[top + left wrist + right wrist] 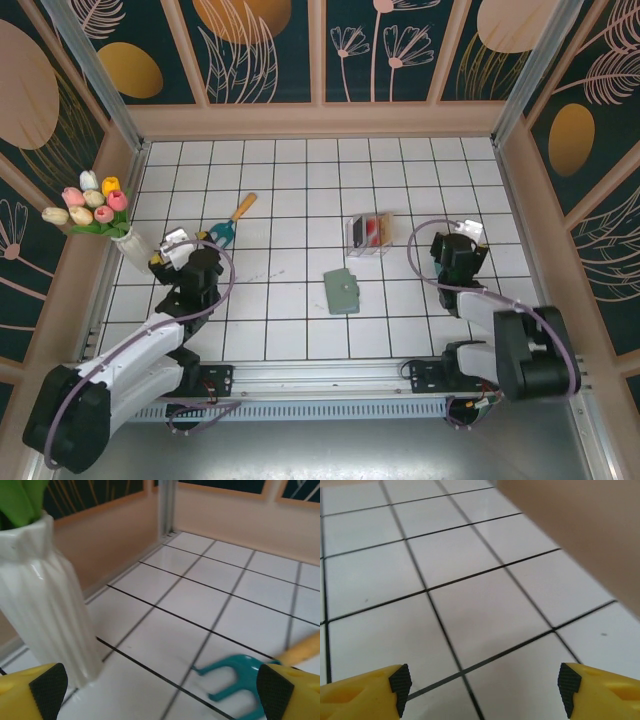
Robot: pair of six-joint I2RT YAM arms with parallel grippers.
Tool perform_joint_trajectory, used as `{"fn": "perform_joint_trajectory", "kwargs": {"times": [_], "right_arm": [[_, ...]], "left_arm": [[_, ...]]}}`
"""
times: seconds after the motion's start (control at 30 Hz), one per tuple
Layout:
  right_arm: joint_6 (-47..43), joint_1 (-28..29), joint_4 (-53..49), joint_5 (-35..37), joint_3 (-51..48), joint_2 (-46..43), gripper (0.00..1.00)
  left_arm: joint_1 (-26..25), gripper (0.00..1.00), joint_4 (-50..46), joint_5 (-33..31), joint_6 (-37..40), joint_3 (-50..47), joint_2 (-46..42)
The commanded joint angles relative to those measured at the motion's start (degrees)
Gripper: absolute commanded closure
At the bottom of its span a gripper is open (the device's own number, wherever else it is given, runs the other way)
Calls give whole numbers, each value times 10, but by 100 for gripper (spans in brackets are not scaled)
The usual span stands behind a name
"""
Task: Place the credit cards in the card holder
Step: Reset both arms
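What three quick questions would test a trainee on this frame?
1. True or false: the card holder lies folded shut on the tiles, apart from the clear tray.
2. Where are the credit cards? A) in the clear tray; B) tucked into the card holder; C) scattered loose on the tiles.
3. Short answer: in the left wrist view, the open left gripper has the teal garden tool near one finger. What stands by the other finger?

Key: 1 true; 2 A; 3 the white vase.
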Motion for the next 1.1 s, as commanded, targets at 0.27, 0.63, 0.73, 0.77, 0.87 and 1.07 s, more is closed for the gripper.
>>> {"fn": "perform_joint_trajectory", "kwargs": {"times": [0.27,0.63,0.73,0.77,0.87,1.07], "right_arm": [[-67,-29,324,-205,-15,97,19],[-23,-66,356,-210,-11,152,1],[-19,-70,366,-206,-13,153,1],[-19,-69,360,-208,-11,153,1],[-21,-70,362,-210,-12,153,1],[-20,-74,356,-220,-9,153,1]], "left_arm": [[110,2,443,194,203,-27,229],[198,1,600,357,162,-36,348],[213,1,547,350,140,-18,343],[213,1,586,344,140,-24,356],[213,1,565,344,140,-21,347],[213,1,557,346,140,-21,342]]}}
